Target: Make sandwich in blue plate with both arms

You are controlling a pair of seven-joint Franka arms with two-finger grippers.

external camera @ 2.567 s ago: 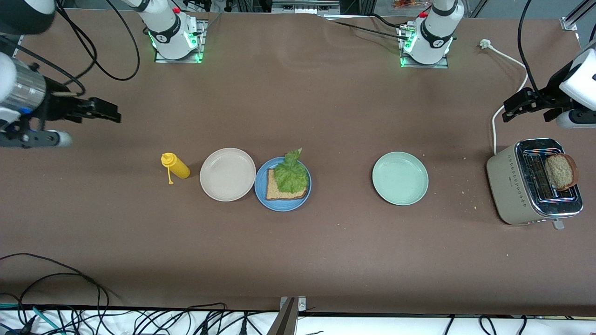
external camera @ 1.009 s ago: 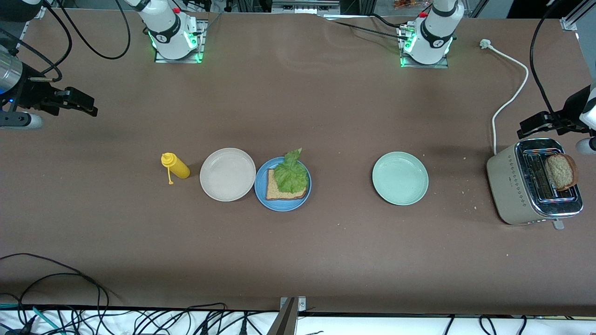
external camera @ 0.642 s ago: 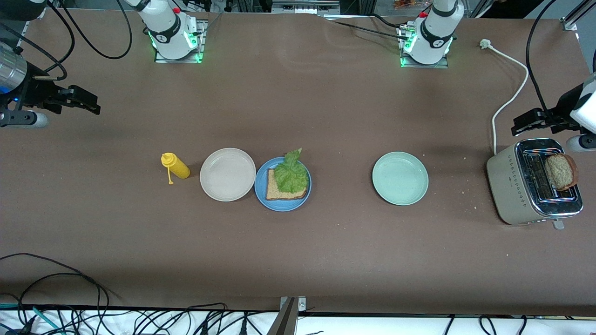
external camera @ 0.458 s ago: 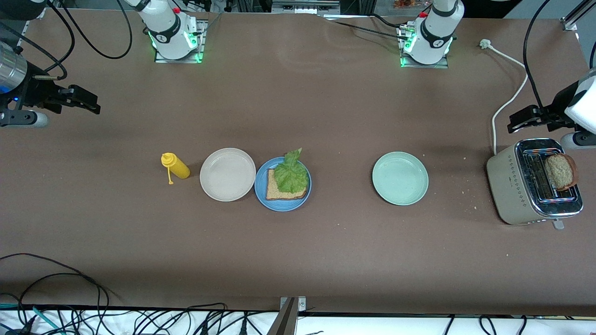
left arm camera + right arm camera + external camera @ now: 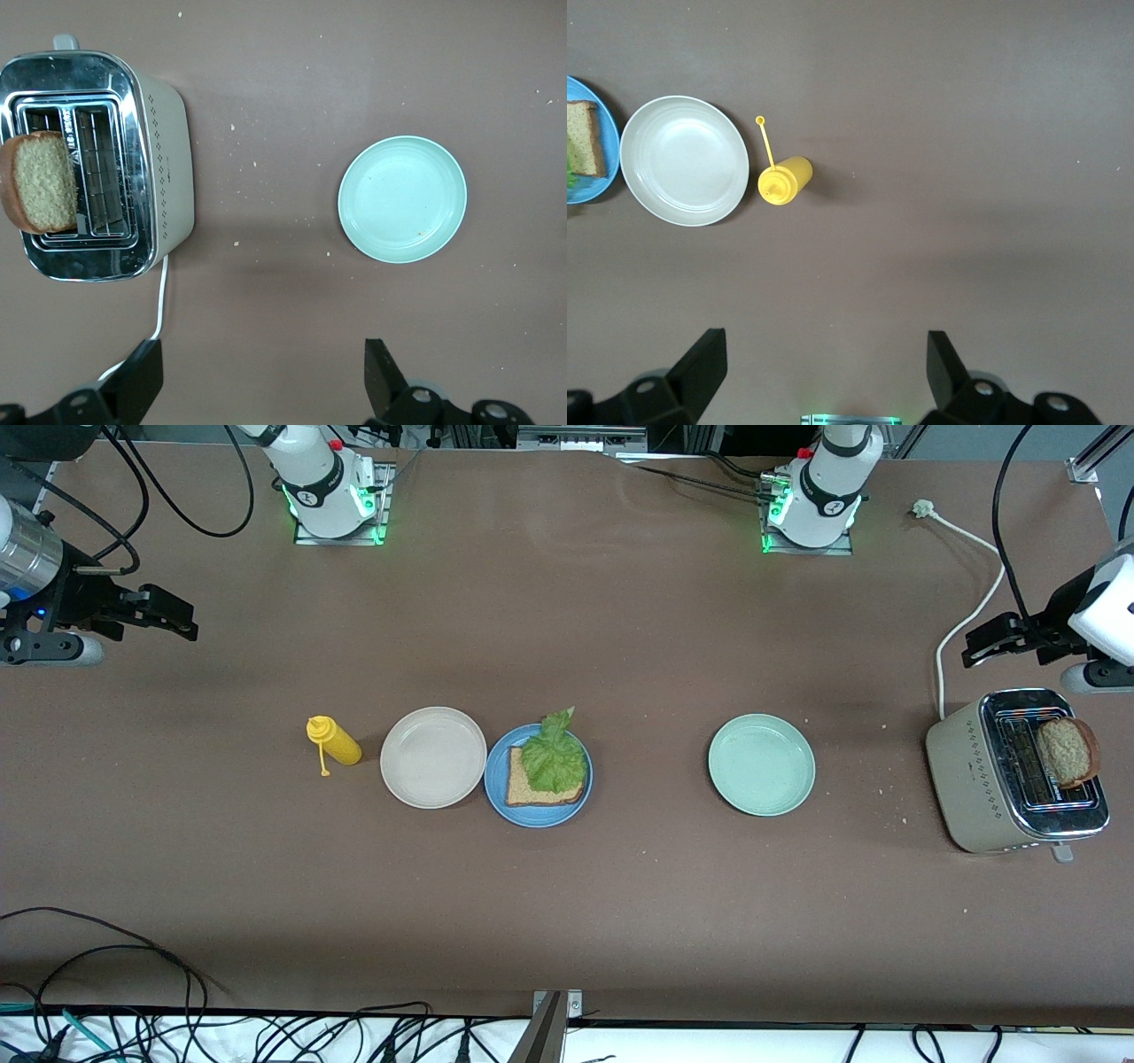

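One bread slice (image 5: 535, 786) lies flat in the blue plate (image 5: 496, 793), near the table's middle, its edges square to the table; the single lettuce leaf (image 5: 555, 757) on it runs lengthwise away from the front camera. Three plates stand in a row: beige plate (image 5: 433, 757), blue, green plate (image 5: 761, 764). One bottle (image 5: 333, 741). A second slice (image 5: 1066, 751) stands in the toaster (image 5: 970, 779), perhaps leaning. Left gripper (image 5: 988, 639) hangs open over the table by the toaster; right gripper (image 5: 168, 610) waits open at its end.

Robotics lab: bolted arm bases (image 5: 335, 487), loose cables (image 5: 266, 1032) along table (image 5: 567, 912) edge, metal framing
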